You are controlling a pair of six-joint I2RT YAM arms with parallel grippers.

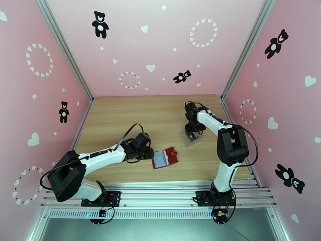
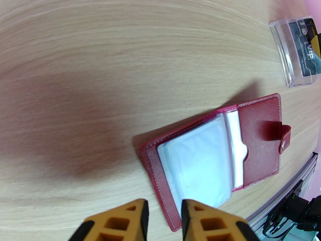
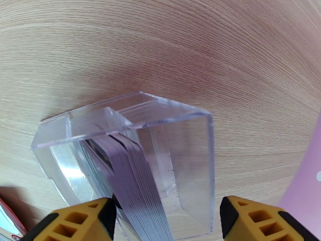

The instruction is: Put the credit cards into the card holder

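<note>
Card holder (image 1: 165, 157) is laid open on the wooden table (image 1: 120, 117), lower centre of the top view, with clear pockets up and the snap tab toward the upper right. Left gripper (image 2: 162, 205) is parked at the holder's lower-left corner, fingers (image 2: 120, 225) only narrowly apart with nothing seen between them. One finger overlaps the red cover in the left wrist view, but contact can't be told. Credit cards (image 3: 132, 177) are stood on edge as a stack inside a clear plastic box (image 3: 188, 157), just right of centre in the top view, near the holder and not touching it. Right gripper (image 3: 166, 205) is set astride the box, fingers (image 3: 261, 221) wide apart and clamped on nothing. Risks: if the jaws are closed as placed, the whole box or several cards could be taken instead of one, since the stack is tight and the edges are thin. The box looks light and is unrestrained, so it is likely to be dragged or tipped when a card is pulled. The holder could be skated away or flipped shut if it isn't pinned during insertion. The pocket mouth looks slack and narrow, so a tilted card may be caught on the lip.
</note>
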